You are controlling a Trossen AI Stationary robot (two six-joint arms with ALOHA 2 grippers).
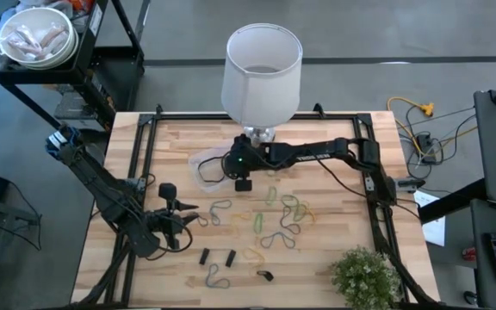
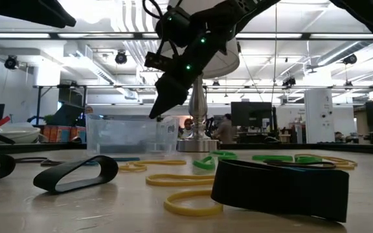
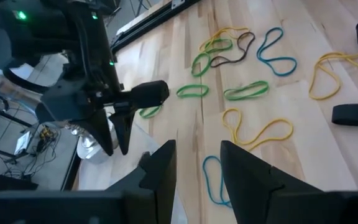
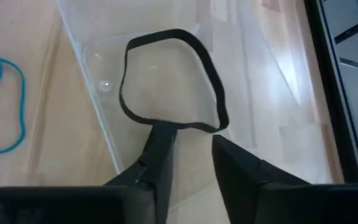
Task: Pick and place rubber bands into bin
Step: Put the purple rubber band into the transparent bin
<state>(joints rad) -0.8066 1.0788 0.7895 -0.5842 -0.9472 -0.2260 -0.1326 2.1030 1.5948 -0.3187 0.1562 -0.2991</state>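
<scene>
Thin black rubber-band loop over clear plastic bin, at parted right claw tips.

Bright overhead light, blurred foreground

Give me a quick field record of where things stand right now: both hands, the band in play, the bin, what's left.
right hand: above the bin, fingers parted
black rubber band: a loop at the right fingertips, over the bin's inside; cannot tell if released
bin: clear tub near the lampshade base
left hand: open, waiting at the table's left
remaining rubber bands: many loose on the wood, mid-table
</scene>
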